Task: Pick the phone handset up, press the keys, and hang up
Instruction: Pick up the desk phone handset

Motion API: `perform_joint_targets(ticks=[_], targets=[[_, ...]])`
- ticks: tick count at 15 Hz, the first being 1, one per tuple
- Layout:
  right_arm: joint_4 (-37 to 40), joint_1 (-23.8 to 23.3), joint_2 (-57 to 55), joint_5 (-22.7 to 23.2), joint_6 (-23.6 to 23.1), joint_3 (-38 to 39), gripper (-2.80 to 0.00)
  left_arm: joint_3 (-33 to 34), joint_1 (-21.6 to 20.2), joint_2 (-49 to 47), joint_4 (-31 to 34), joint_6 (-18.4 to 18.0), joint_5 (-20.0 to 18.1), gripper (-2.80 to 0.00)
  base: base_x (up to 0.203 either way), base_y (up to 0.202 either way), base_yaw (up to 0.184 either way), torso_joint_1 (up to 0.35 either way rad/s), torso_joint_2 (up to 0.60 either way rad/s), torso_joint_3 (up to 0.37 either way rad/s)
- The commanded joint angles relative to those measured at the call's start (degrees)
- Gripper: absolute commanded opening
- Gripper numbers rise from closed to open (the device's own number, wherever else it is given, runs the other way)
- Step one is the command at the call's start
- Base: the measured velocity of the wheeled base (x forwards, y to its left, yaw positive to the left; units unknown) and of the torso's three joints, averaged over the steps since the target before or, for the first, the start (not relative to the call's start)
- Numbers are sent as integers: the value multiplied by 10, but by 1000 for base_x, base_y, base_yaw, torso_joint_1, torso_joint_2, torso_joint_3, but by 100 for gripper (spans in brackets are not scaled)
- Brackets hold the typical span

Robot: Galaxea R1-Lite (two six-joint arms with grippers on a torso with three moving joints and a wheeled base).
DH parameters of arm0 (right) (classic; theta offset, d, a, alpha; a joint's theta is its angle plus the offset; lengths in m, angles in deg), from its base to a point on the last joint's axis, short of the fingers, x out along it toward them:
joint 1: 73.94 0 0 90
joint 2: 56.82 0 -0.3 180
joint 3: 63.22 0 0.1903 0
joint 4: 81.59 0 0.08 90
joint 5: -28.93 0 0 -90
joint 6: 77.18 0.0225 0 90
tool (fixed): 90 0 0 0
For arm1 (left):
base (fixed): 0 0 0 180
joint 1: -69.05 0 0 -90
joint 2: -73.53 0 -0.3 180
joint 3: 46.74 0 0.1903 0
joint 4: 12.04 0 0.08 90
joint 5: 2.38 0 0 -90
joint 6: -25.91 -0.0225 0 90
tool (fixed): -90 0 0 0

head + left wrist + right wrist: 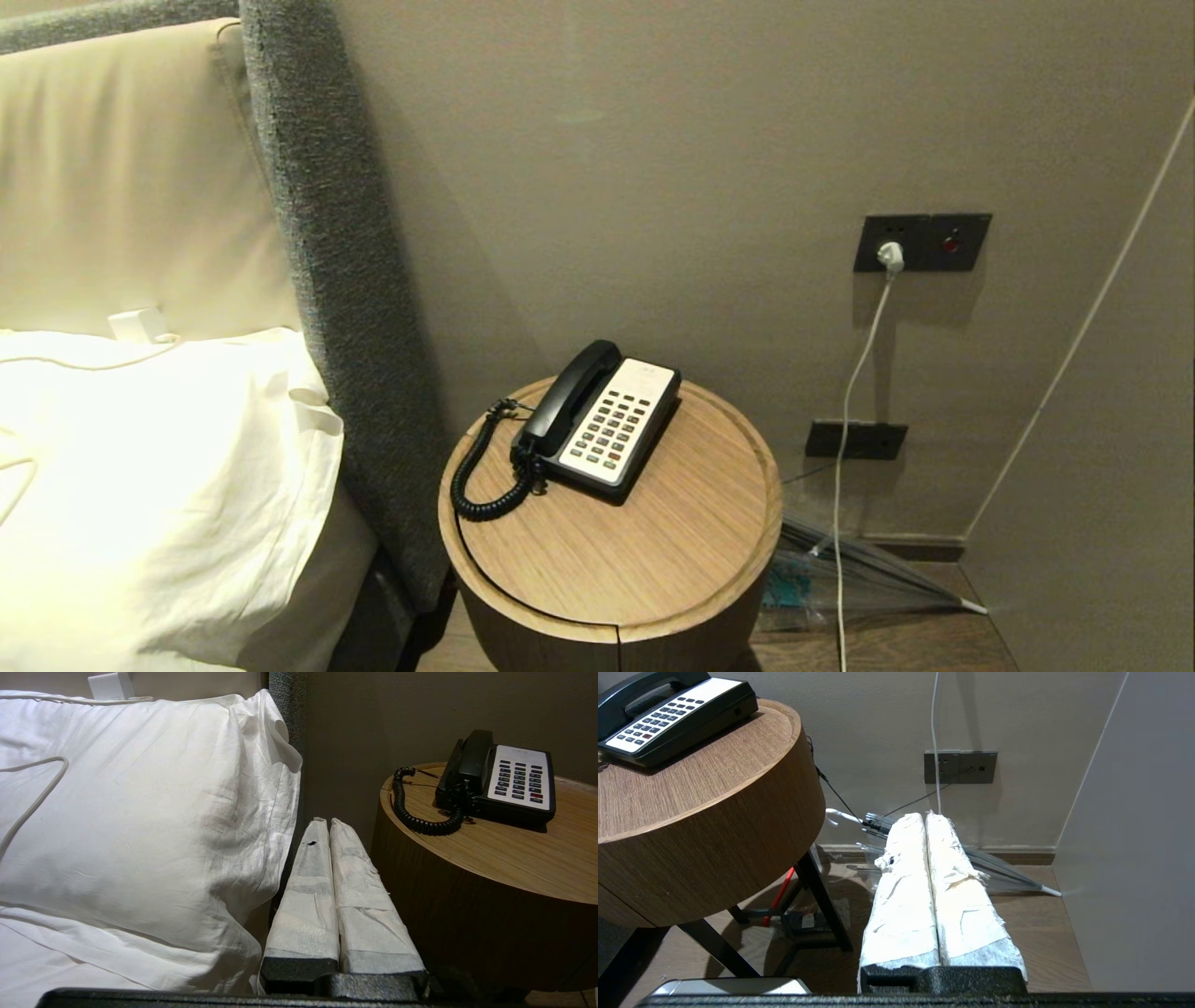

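Observation:
The black phone handset (571,396) lies in its cradle along the left side of the phone base, its coiled cord (478,476) looping onto the round wooden side table (653,551). The grey keys (611,425) sit in rows on the white faceplate. The handset (469,758) and keys (518,778) also show in the left wrist view, and the keys (651,721) in the right wrist view. My left gripper (325,820) is shut and empty, low between the pillow and the table. My right gripper (924,814) is shut and empty, low beside the table's right side. Neither arm appears in the head view.
A white pillow (159,485) and grey padded headboard (327,280) stand left of the table. A wall socket (922,243) holds a white plug and cable. A clear folded umbrella (999,868) lies on the floor by the wall. The table's black legs (822,896) stand underneath.

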Motion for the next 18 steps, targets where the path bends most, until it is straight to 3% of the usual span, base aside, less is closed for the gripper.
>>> perform_joint_targets(ticks=[1, 18], targets=[[0, 0, -1, 0, 0, 0, -280, 23, 0, 0, -1, 0, 1, -280, 0, 0, 0, 0, 0, 0], [0, 0, -1, 0, 0, 0, -280, 23, 0, 0, 1, -2, 1, -280, 0, 0, 0, 0, 0, 0]])
